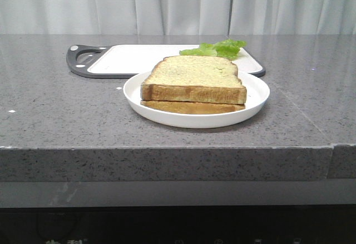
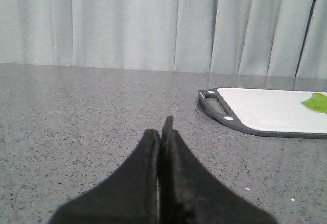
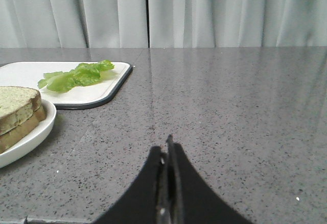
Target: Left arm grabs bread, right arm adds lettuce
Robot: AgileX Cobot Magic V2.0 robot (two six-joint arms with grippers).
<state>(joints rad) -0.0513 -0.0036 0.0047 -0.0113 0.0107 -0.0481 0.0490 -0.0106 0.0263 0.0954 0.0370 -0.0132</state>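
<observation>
Two bread slices (image 1: 194, 80) lie stacked on a white plate (image 1: 257, 96) near the counter's front; they also show in the right wrist view (image 3: 18, 114). The lettuce (image 1: 217, 49) lies on the white cutting board (image 1: 133, 58) behind the plate, and shows in the right wrist view (image 3: 76, 76) and at the edge of the left wrist view (image 2: 318, 102). Neither arm shows in the front view. My left gripper (image 2: 161, 129) is shut and empty, low over bare counter, left of the board. My right gripper (image 3: 166, 147) is shut and empty, right of the plate.
The grey speckled counter (image 1: 55, 116) has a front edge close below the plate. The board's dark handle (image 1: 83, 60) points left. A pale curtain (image 1: 178, 5) hangs behind the counter.
</observation>
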